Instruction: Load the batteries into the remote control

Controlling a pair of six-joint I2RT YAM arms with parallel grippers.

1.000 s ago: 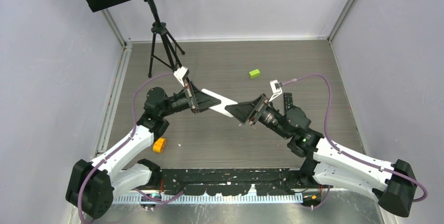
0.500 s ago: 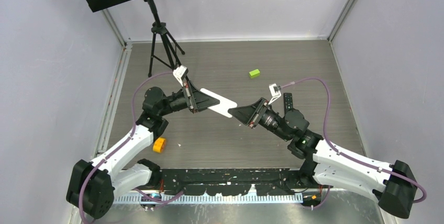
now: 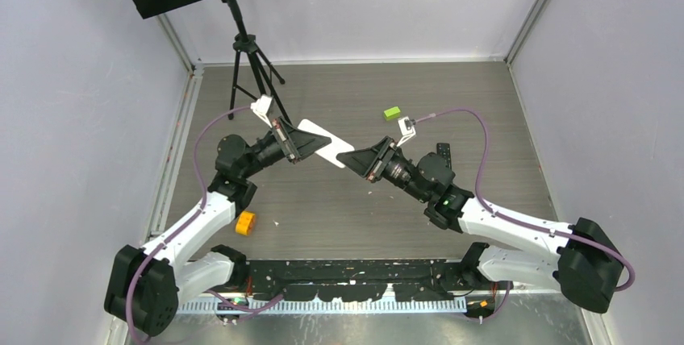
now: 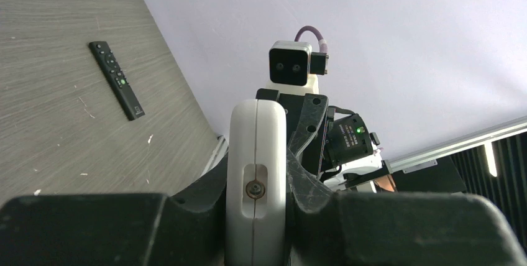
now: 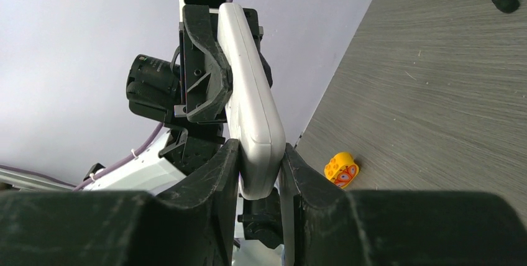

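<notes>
A white remote control (image 3: 317, 137) hangs in the air over the middle of the table, held at both ends. My left gripper (image 3: 306, 143) is shut on its left end; in the left wrist view the white remote control (image 4: 258, 148) fills the gap of the left gripper (image 4: 258, 194), a screw recess facing the camera. From the right, my right gripper (image 3: 348, 157) is shut on the other end, and in the right wrist view the rounded tip of the remote control (image 5: 252, 104) is pinched in the right gripper (image 5: 260, 169). No batteries show in any view.
A slim black remote (image 3: 444, 154) lies on the table right of the arms, and the same black remote (image 4: 117, 79) shows in the left wrist view. A lime-green block (image 3: 392, 113) sits farther back. An orange block (image 3: 245, 222) lies near the left arm. A tripod (image 3: 246, 63) stands back left.
My right gripper went from open to shut on the free end of the white remote. Both arms then carried the remote a little left and farther back.
</notes>
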